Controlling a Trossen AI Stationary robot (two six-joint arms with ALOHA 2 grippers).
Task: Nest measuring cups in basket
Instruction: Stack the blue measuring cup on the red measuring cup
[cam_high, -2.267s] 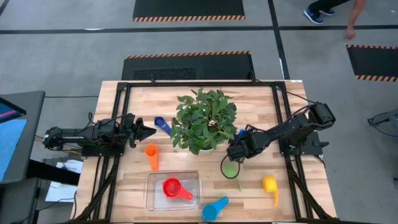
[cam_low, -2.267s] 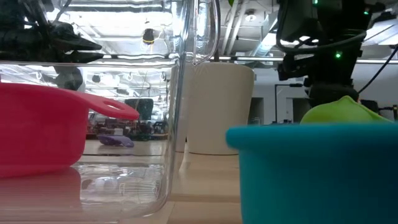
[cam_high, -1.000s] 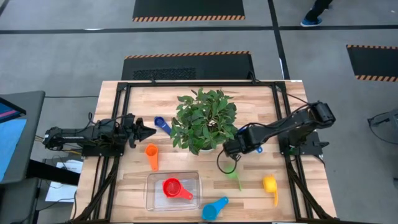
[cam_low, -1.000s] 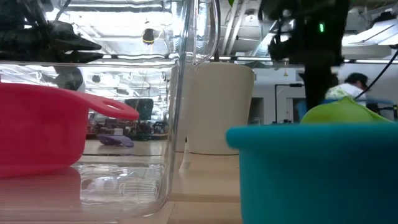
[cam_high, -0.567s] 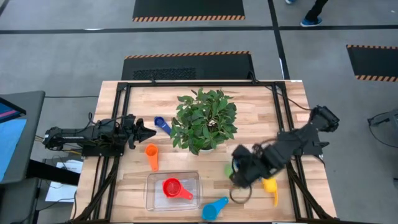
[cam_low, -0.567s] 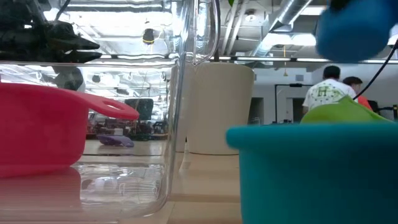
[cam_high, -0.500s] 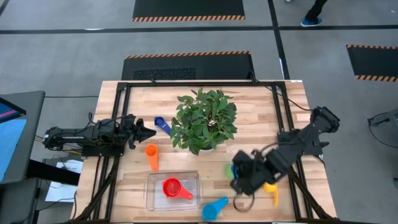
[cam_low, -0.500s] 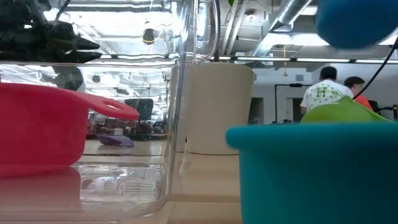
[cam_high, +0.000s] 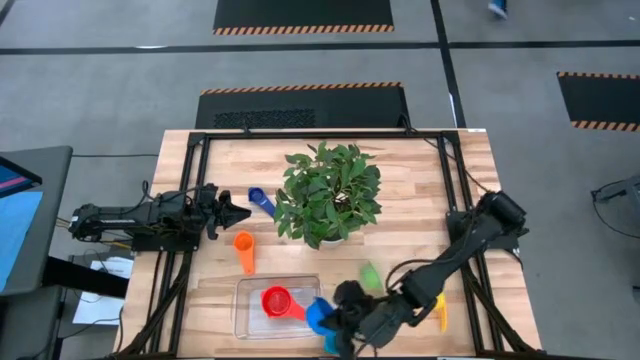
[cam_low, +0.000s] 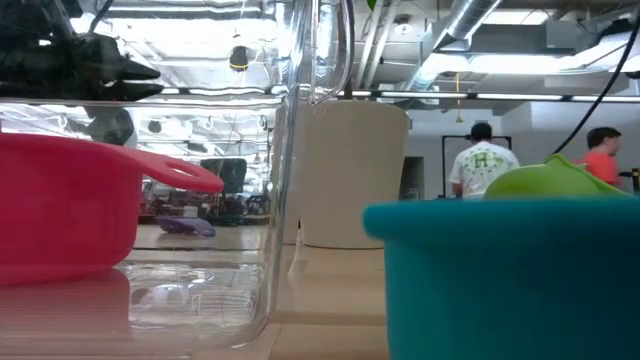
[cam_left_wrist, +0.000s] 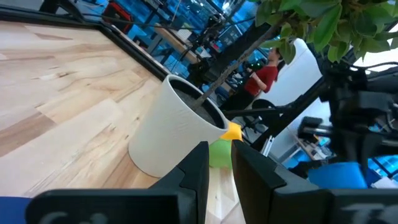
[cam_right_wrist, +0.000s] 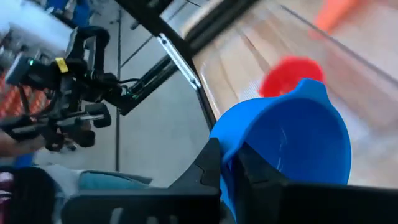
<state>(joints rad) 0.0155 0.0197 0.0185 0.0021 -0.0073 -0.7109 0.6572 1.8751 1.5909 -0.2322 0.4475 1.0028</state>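
- The table is lit evenly from overhead; shadows are kept soft.
- Ceiling lights are mirrored as glare in the basket wall.
- The red cup is rendered blurred.

Leafy potted plant in white pot on wooden table

Light blue cup cut off by low view's edge
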